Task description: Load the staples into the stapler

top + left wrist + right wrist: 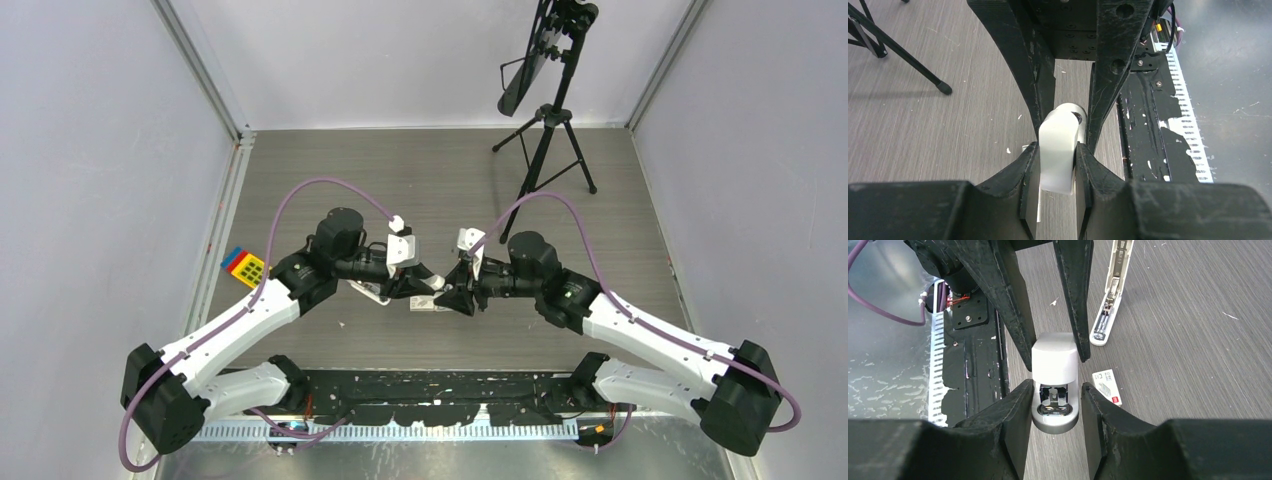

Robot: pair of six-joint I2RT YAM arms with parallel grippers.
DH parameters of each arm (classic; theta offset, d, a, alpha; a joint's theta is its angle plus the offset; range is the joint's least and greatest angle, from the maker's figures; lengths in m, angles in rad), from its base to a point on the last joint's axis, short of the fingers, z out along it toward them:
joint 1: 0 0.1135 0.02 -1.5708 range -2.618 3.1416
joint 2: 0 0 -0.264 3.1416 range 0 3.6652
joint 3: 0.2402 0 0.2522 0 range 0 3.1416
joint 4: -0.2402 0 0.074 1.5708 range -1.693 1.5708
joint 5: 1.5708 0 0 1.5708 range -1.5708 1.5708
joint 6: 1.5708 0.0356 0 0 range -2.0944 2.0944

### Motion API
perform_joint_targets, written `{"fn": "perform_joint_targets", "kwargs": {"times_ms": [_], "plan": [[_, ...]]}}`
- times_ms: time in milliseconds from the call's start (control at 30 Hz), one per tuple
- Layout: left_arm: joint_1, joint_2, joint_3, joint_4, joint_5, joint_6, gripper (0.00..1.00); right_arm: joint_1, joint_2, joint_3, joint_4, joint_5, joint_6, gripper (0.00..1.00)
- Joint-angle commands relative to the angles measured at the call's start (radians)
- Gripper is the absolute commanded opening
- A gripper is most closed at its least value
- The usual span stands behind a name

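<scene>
Nearest the arm bases, the two hands are meeting over the middle of the bench (400,170), both around a short white stapler (1054,360). The left hand (1057,152) is clamping its white body, with both fingers pressing on its sides. The right hand (1057,392) is straddling the other end, where a metal mouth is showing. Its jaws are standing partly apart and so near the flanks that I cannot tell whether they are gripping. Just beside the right hand, the box of staples (1107,387) is lying flat on the bench: small and white, with a red mark at one corner and grey print. Farther along, the stapler (1112,295) is lying opened on the bench, apart from both hands. It is long and slim, a white plastic shell with a silver metal channel facing up. In the right wrist view its long axis is running away from the camera, leaning slightly right. Its rounded end is pointing back toward the box and its far end is passing out of the top of that view. Farthest off, a black tripod (545,140) is standing at the bench's far right.
</scene>
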Motion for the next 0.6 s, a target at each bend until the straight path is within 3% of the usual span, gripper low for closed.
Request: {"fn": "perform_joint_targets", "kwargs": {"times_ms": [0, 133, 367, 567], "plan": [[-0.004, -0.022, 0.004, 0.033, 0.0, 0.027, 0.0, 0.004, 0.006, 0.045, 0.053, -0.013, 0.019, 0.44], [-0.004, -0.036, 0.0, 0.035, -0.013, 0.032, 0.0, 0.004, 0.004, 0.048, 0.024, -0.013, 0.003, 0.35], [-0.004, -0.093, -0.023, 0.049, -0.056, 0.035, 0.0, 0.003, -0.017, 0.051, -0.039, -0.011, -0.03, 0.02], [0.001, -0.14, -0.064, 0.153, -0.102, -0.041, 0.0, 0.002, -0.05, 0.008, 0.051, -0.006, -0.014, 0.0]]}}
